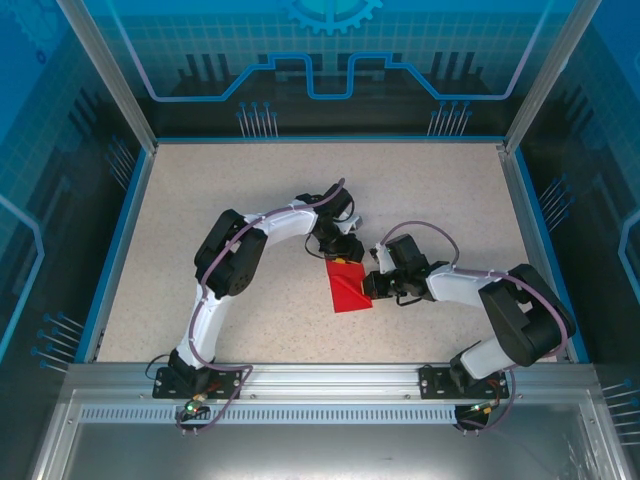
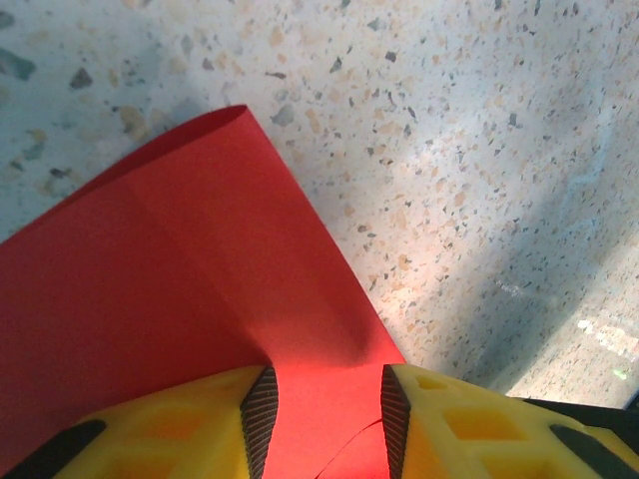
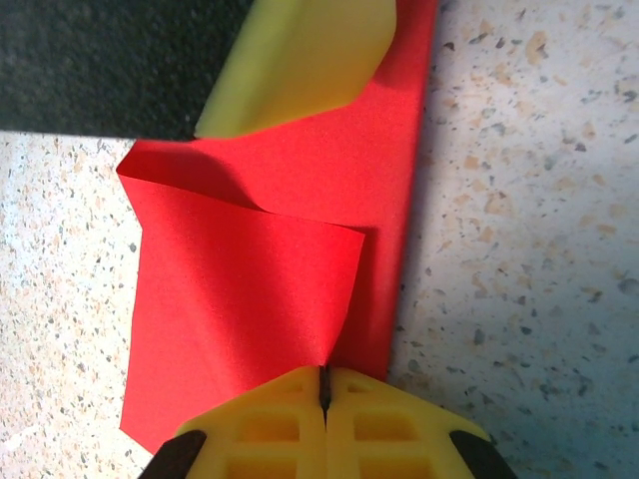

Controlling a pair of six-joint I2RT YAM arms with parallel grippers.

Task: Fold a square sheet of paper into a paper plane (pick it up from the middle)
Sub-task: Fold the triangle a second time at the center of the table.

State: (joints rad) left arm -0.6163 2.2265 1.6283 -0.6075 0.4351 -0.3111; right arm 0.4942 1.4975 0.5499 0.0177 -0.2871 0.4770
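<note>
The red square sheet of paper point(image 1: 348, 290) lies partly folded on the speckled table between the two arms. My left gripper point(image 1: 340, 255) stands at its far end, open. In the left wrist view its yellow fingers point(image 2: 439, 419) straddle a strip of the sheet point(image 2: 180, 279), and the left gripper point(image 2: 324, 399) has red paper lying under the gap. My right gripper point(image 1: 372, 287) is at the sheet's right side. In the right wrist view the right gripper point(image 3: 324, 377) is shut on the corner of a raised flap of the sheet point(image 3: 230, 299).
The speckled table point(image 1: 200, 220) has a blue rim and aluminium posts at its sides. A yellow finger of the left gripper point(image 3: 300, 60) sits over the sheet's far end in the right wrist view. Bare tabletop point(image 3: 519, 249) lies right of the paper.
</note>
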